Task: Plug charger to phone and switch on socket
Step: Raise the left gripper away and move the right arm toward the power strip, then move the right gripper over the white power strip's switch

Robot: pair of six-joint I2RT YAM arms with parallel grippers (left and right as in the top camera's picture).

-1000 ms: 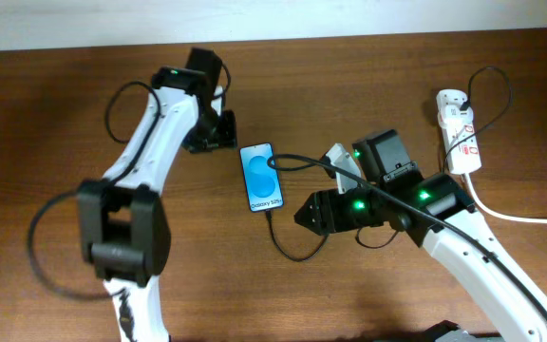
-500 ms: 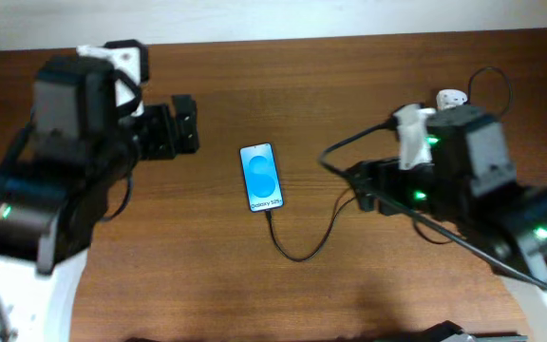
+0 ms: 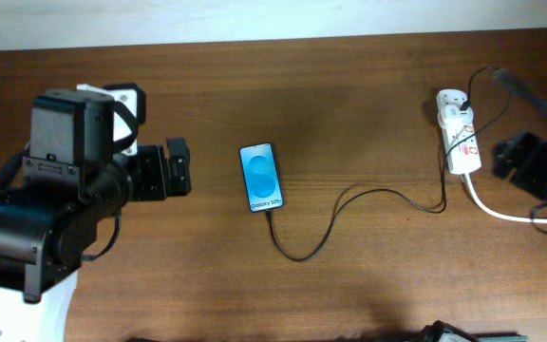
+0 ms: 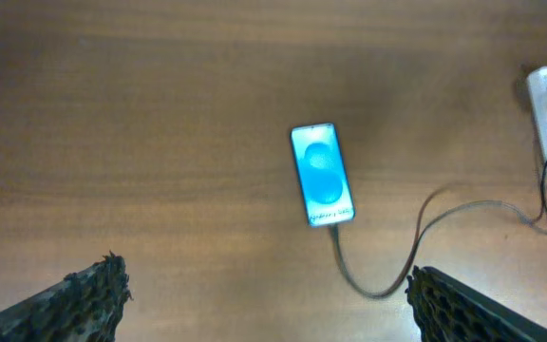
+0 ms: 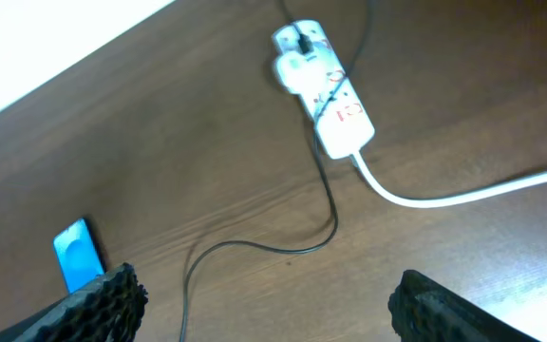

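Note:
The phone (image 3: 262, 178) lies flat mid-table, its blue screen lit, and shows too in the left wrist view (image 4: 322, 176) and the right wrist view (image 5: 76, 255). The thin black charger (image 3: 368, 194) runs from the phone's lower edge, loops on the wood and rises to the white socket (image 3: 460, 142), where its black plug sits at the far end. My left gripper (image 3: 180, 167) hangs open left of the phone, nothing between its fingers (image 4: 84, 299). At the far right my right gripper (image 3: 503, 159) is open beside the socket (image 5: 326, 90), holding nothing.
A thick white cord (image 5: 463, 195) leaves the socket's near end and runs off to the right. A pale wall strip borders the table's far edge (image 3: 273, 24). The charger's loop (image 4: 378, 285) lies just below the phone.
Both arms have pulled away from the middle, the left one back to the left, the right one to the far right edge. Both jaws have spread wider. The cable now lies loose on the wood.

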